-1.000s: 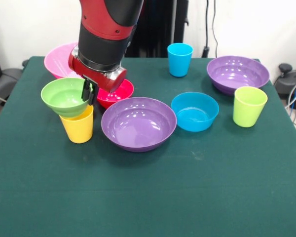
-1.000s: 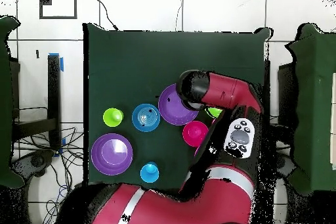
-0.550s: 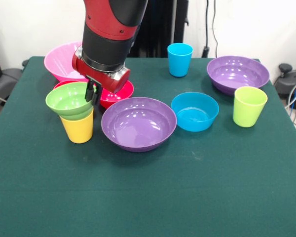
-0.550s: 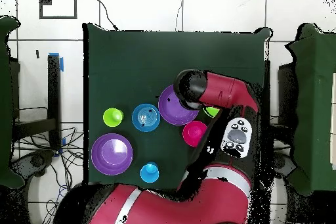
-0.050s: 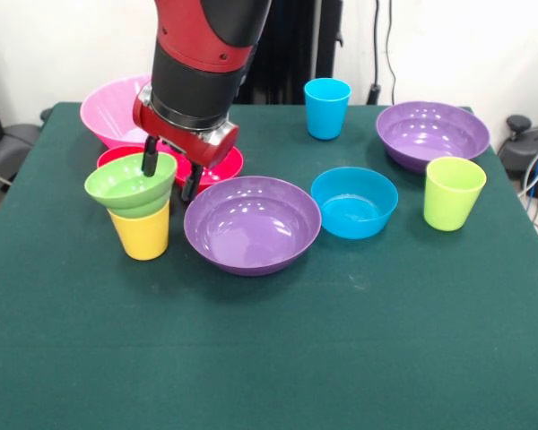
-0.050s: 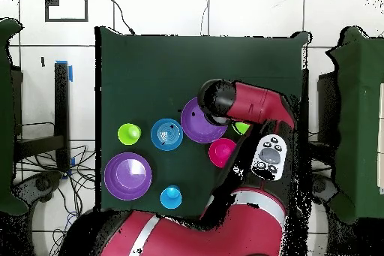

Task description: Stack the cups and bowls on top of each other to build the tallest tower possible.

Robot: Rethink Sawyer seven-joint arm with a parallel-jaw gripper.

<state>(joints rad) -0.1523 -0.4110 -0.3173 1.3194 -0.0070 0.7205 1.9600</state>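
Observation:
A small green bowl [image 5: 125,184] rests tilted on the yellow cup [image 5: 142,233] at the front view's left, forming a two-piece tower. My gripper [image 5: 169,173] is open, one finger inside the bowl and the other outside its right rim. Just behind it sit the small red bowl [image 5: 220,166] and the large pink bowl [image 5: 112,107]. In the overhead view the arm hides the gripper; only a sliver of the green bowl [image 6: 241,128] and most of the red bowl [image 6: 222,152] show.
A purple bowl [image 5: 251,224] lies right of the yellow cup, then a blue bowl [image 5: 354,202] and a lime green cup [image 5: 453,193]. A blue cup [image 5: 327,107] and a second purple bowl [image 5: 432,133] stand at the back right.
The green bowl has come down and settled on the yellow cup. My fingers have spread apart, letting go of its rim.

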